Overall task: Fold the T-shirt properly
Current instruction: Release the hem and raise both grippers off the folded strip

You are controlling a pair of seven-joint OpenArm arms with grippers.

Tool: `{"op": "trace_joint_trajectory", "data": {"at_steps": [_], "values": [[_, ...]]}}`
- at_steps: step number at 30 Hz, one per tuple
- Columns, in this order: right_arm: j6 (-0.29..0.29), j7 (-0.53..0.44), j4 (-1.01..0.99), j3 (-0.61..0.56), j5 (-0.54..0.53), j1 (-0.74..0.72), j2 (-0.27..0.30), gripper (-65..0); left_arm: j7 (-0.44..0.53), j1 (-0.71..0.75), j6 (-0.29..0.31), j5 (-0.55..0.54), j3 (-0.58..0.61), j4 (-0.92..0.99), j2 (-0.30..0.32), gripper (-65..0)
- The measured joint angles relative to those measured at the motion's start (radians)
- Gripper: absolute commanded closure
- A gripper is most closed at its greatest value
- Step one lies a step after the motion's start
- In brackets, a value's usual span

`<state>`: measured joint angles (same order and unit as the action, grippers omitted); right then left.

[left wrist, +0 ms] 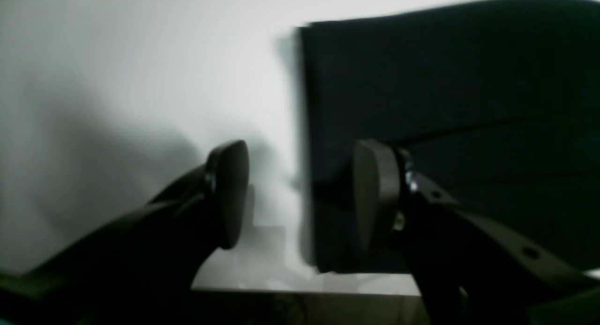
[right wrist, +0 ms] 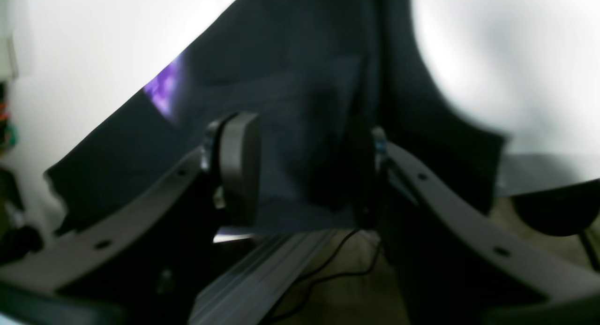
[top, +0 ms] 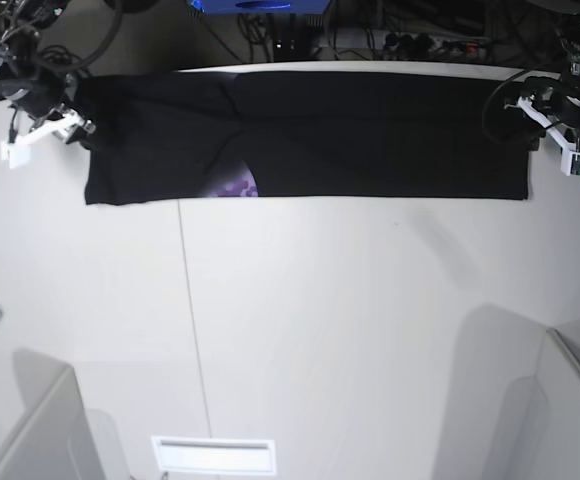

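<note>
White and smooth, the desk (top: 350,330) spreads beneath my two grippers. Across its edge lies the black T-shirt (top: 370,135), folded into a long strip, a patch of purple print (top: 232,183) showing between my grippers. My left gripper (left wrist: 300,193) stands with its fingers apart at one end of the strip; my right gripper (right wrist: 304,175) also has its fingers apart, over the layered cloth at the other end.
</note>
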<state>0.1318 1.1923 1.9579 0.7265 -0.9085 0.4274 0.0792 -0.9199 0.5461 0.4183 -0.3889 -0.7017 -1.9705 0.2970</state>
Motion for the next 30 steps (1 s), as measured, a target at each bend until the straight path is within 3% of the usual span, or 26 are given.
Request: {"op": "trace_joint_trajectory", "data": {"at_steps": [3, 6, 7, 11, 15, 19, 23, 26, 30], "values": [[0.001, -0.007, 0.014, -0.005, 0.026, 0.0, 0.0, -15.2, -0.002, -0.002, -0.002, -0.013, -0.052, -0.002, -0.047, -28.8], [0.033, -0.016, 0.018, -0.027, 0.031, -0.006, 0.0, -1.2, -0.004, 0.001, -0.002, -0.103, -0.077, -0.001, -0.062, -3.3], [0.054, -0.026, 0.018, -0.045, 0.035, -0.007, 0.003, 0.0, -0.003, 0.002, -0.002, -0.114, -0.079, 0.0, -0.061, 0.0], [0.072, -0.042, 0.006, -0.132, 0.044, -0.026, 0.014, 0.0, -0.004, -0.018, -0.002, -0.128, -0.078, 0.021, -0.074, 0.0], [0.078, -0.038, -0.03, -0.229, 0.23, -0.059, 0.013, 0.0, 0.0, -0.061, 0.001, -0.125, -0.076, 0.05, -0.099, 0.0], [0.082, -0.168, -0.055, -0.287, 0.387, -0.089, -0.019, 0.0, 0.0, -0.102, -0.01, -0.012, -0.026, 0.101, -0.103, 0.0], [0.086, -0.189, -0.127, -0.302, 0.517, -0.098, -0.035, 0.0, 0.04, -0.153, -0.002, 0.121, 0.041, 0.201, -0.153, 0.0], [0.087, -0.202, -0.21, -0.303, 0.547, -0.142, -0.039, 0.0, 0.126, -0.164, -0.003, 0.193, 0.096, 0.264, -0.174, 0.0], [0.087, -0.289, -0.302, -0.303, 0.528, -0.2, -0.026, 0.0, 0.154, -0.207, -0.014, 0.227, 0.124, 0.299, -0.175, 0.0]]}}
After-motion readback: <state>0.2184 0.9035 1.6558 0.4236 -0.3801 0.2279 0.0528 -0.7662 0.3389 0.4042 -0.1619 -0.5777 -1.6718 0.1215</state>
